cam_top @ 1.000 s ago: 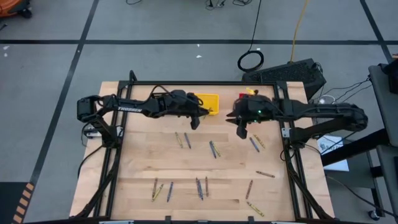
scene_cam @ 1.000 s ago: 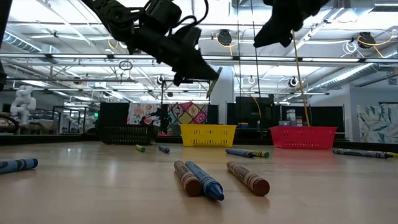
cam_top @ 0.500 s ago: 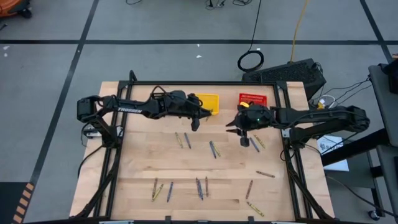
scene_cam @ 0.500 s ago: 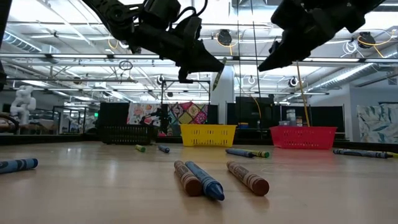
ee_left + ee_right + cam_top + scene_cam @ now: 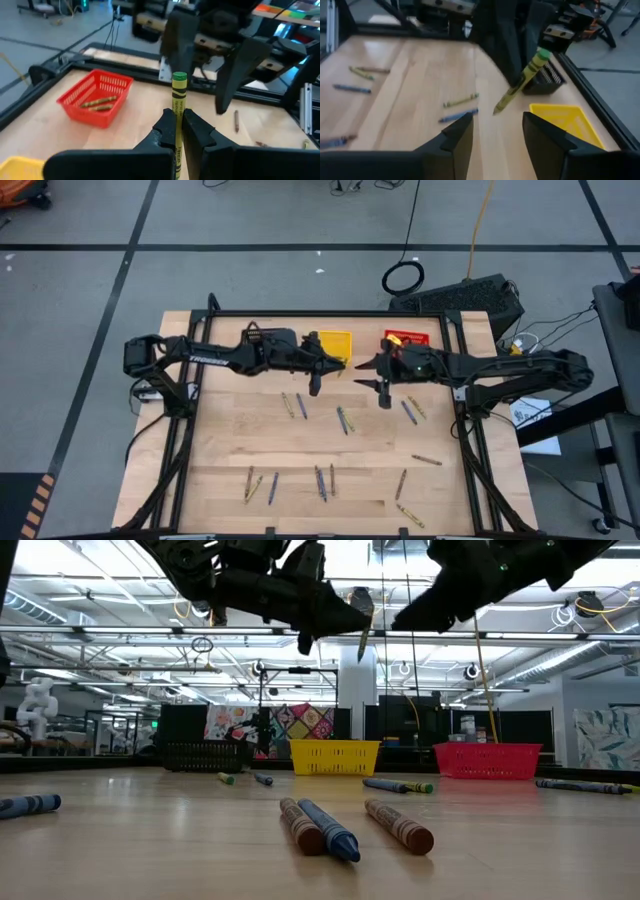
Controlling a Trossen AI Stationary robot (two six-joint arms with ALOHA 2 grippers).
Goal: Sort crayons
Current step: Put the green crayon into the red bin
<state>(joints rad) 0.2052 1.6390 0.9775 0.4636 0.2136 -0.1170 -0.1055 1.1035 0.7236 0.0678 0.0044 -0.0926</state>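
Right gripper [image 5: 381,381] fingers have just spread apart; left gripper [image 5: 318,374] stays clamped on yellow-olive crayon [image 5: 178,107]. You may expect a handover.

Bright, even light pours down from the ceiling strip lamps [image 5: 90,602], which blow out white in the low view. The wooden table [image 5: 300,450] sits evenly lit from above, with only soft shadows under the arms. Near the right gripper [image 5: 496,137], the held yellow crayon [image 5: 522,82] smears with blur. The crayon is sharp by the left gripper [image 5: 178,132]; beyond it the background goes soft.
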